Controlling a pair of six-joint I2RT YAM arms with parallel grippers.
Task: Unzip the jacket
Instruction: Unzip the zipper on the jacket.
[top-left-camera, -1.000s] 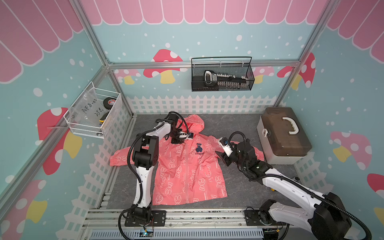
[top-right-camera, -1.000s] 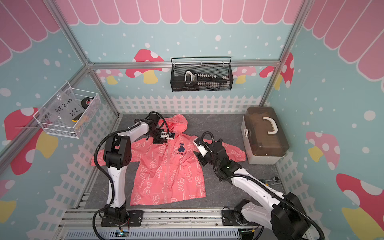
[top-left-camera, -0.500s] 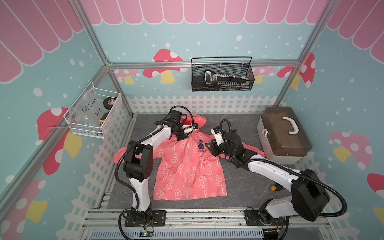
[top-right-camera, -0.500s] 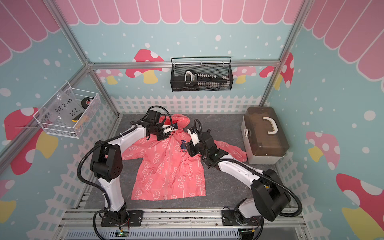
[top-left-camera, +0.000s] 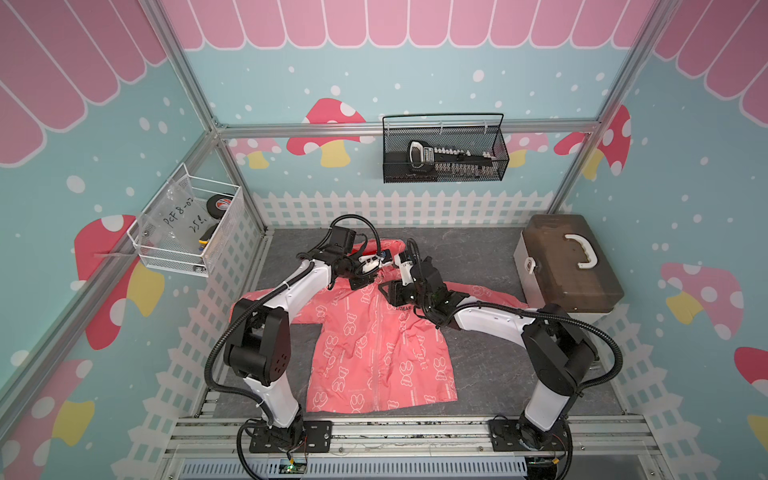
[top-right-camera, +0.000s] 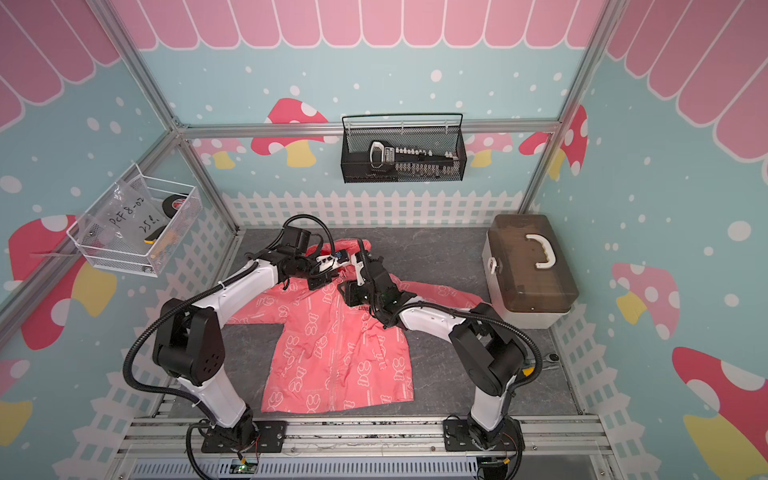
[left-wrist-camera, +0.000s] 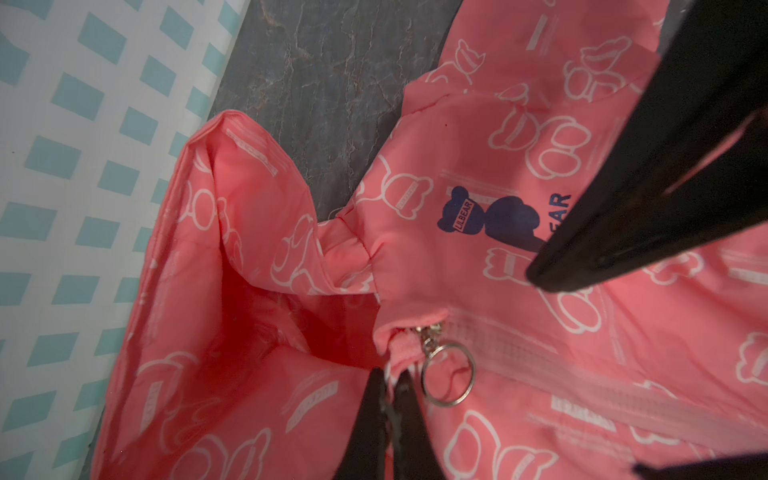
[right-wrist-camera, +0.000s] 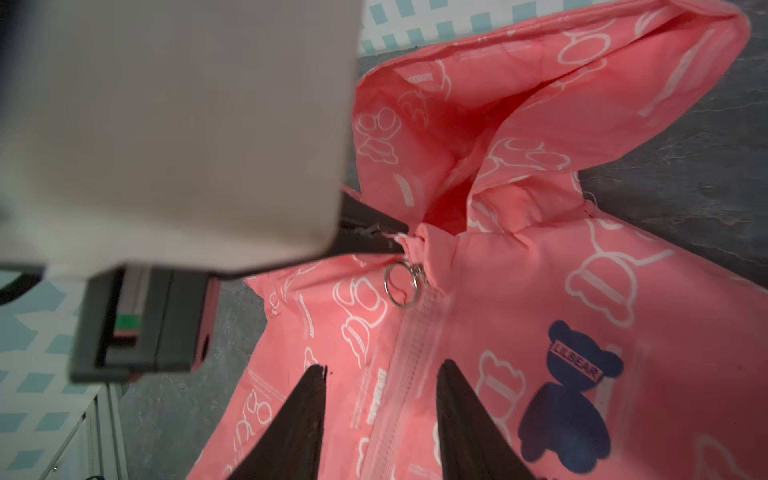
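Jacket (top-left-camera: 376, 357) collar in both top views behind left pincer (top-left-camera: 375, 279) and right pincer (top-left-camera: 385, 291)

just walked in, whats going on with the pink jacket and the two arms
Two robot arms are set up to unzip a coral-pink jacket lying flat, front up, on the table. The left pincer is shut on the collar right at the top of the zipper. The right pincer is open, straddling the zipper just below the ring pull without touching it. The zipper is closed all the way up, so nothing is unzipped yet.
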